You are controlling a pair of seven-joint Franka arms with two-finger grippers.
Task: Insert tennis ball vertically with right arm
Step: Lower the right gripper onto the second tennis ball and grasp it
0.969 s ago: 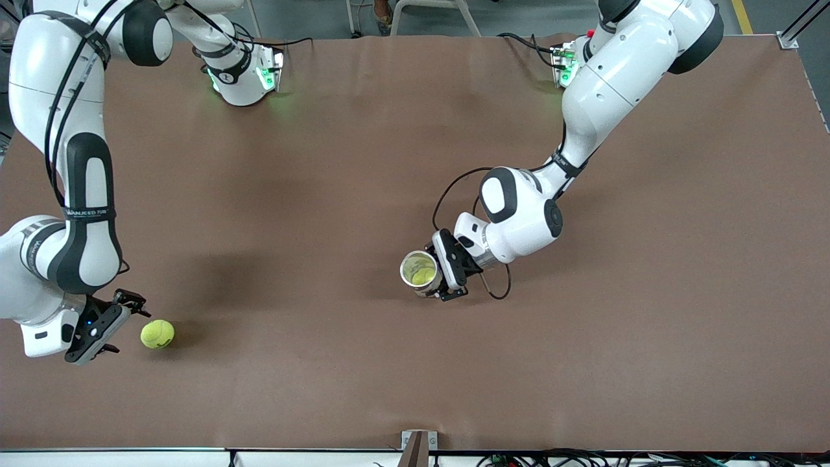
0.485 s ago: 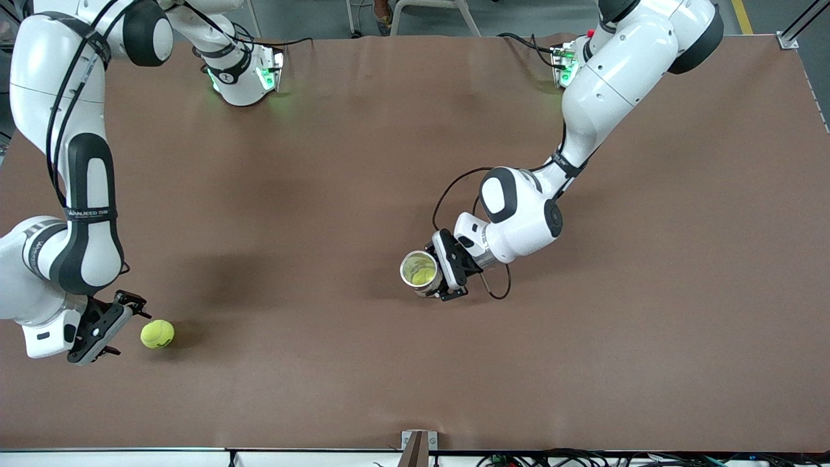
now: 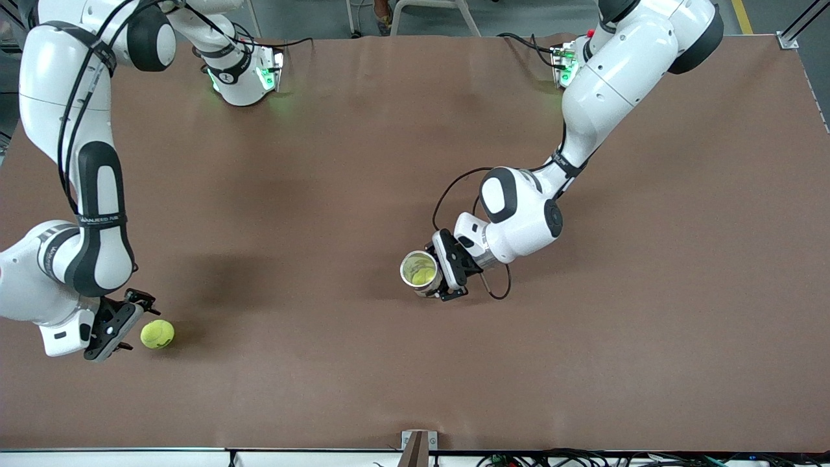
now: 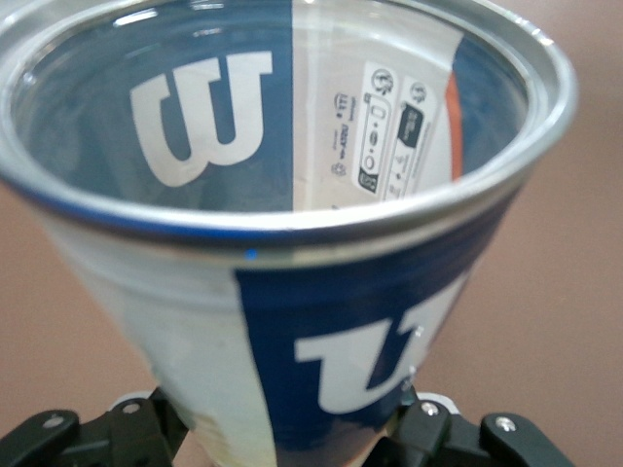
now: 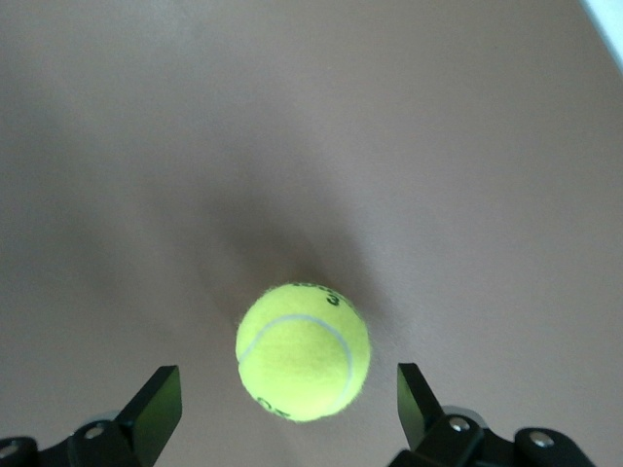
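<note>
A yellow-green tennis ball (image 3: 157,334) is lying on the brown table (image 3: 337,162) near the right arm's end and toward the front camera's edge, and the right gripper (image 3: 133,318) is hovering low just beside it; in the right wrist view its two fingers (image 5: 156,409) are standing spread wide with the ball (image 5: 303,351) lying ahead of the gap between them, apart from both. Near the table's middle, the left gripper (image 3: 447,269) is gripping a clear Wilson ball can (image 3: 420,271) by its side, mouth up, with yellow showing inside it.
</note>
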